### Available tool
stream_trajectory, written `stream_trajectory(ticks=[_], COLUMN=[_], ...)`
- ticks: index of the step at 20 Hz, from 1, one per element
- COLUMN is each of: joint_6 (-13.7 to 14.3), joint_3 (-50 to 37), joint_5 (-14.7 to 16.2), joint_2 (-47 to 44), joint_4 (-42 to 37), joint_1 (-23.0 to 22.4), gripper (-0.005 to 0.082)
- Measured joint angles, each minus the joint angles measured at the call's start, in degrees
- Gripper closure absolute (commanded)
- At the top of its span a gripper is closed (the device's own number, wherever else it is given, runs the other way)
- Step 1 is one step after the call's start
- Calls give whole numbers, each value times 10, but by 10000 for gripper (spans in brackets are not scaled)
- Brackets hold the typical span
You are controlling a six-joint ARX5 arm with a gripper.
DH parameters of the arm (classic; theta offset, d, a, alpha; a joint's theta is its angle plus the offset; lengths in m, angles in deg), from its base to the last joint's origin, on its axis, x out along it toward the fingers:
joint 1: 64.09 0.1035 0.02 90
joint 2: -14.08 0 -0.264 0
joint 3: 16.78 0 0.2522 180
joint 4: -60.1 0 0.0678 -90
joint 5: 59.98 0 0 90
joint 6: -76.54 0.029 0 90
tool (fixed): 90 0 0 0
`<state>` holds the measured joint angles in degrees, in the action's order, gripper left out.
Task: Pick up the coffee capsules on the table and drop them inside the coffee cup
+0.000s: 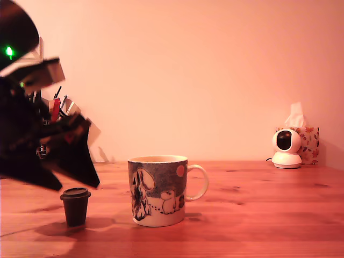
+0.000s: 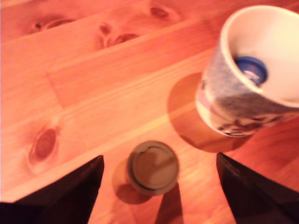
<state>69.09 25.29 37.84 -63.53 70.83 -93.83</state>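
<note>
A small dark capsule (image 1: 75, 207) stands upright on the wooden table (image 1: 258, 215), left of the mug in the exterior view. Its flat round lid (image 2: 153, 167) faces the wrist camera. My gripper (image 1: 78, 181) hangs open just above it, and the two dark fingers (image 2: 70, 191) sit on either side of the capsule without touching it. The cream mug (image 1: 158, 191) with a grey-blue cartoon band and orange dot stands a short way beside it, handle towards the exterior view's right. Inside the mug (image 2: 261, 65) lies a blue capsule (image 2: 251, 70).
A white round camera device (image 1: 286, 148) and a floral tissue box (image 1: 307, 141) stand at the back right of the table in the exterior view. Pens or utensils (image 1: 58, 105) show behind my arm at the left. A plain wall closes the back.
</note>
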Motion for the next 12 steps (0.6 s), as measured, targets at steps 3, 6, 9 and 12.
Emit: stream_trajectory(ticks=[3,6,9,12], joint_6=[1,2,2,8], joint_3=[0,0,0,0], joint_5=[12,14,14,14], joint_2=[-26,-40,-40,-40], joint_4=[-5,-20,-23,-23], joint_1=[6,7,10,16], gripper=[78,129,256,352])
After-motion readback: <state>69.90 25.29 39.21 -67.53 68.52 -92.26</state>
